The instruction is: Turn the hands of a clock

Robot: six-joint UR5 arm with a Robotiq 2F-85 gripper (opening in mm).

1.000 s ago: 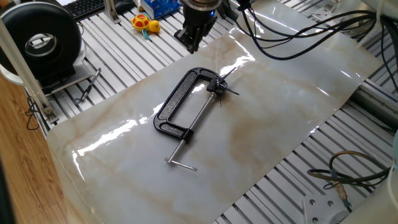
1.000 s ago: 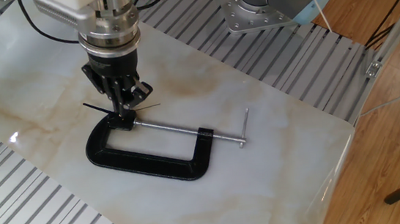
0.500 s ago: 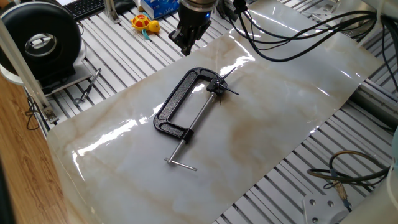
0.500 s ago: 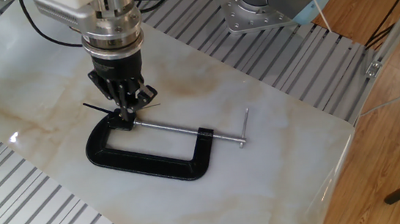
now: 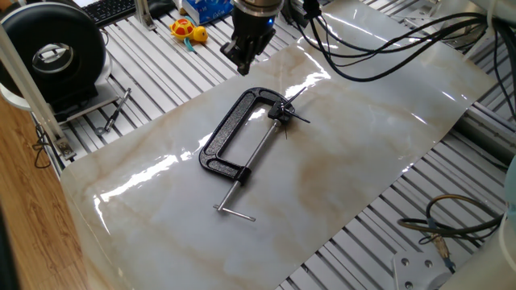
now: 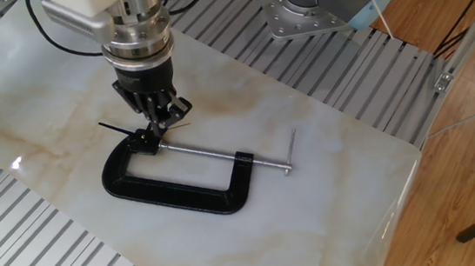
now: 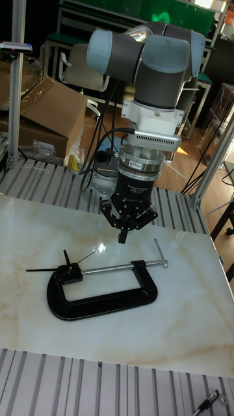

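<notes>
Black against the pale marble, the clock [image 7: 68,271] is pinned at centre-left of the tall view in the C-clamp [image 7: 104,296], presumably so only the hands [image 7: 45,268] turn, while the gripper [image 7: 122,239] is held above, fingers together on nothing.

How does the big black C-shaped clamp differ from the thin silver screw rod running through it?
The black C-shaped clamp is thick, curved and matte dark; the silver screw rod is slim, straight and shiny. The clamp forms an open loop; the rod spans its opening. Both lie flat on the marble-patterned table.
</notes>
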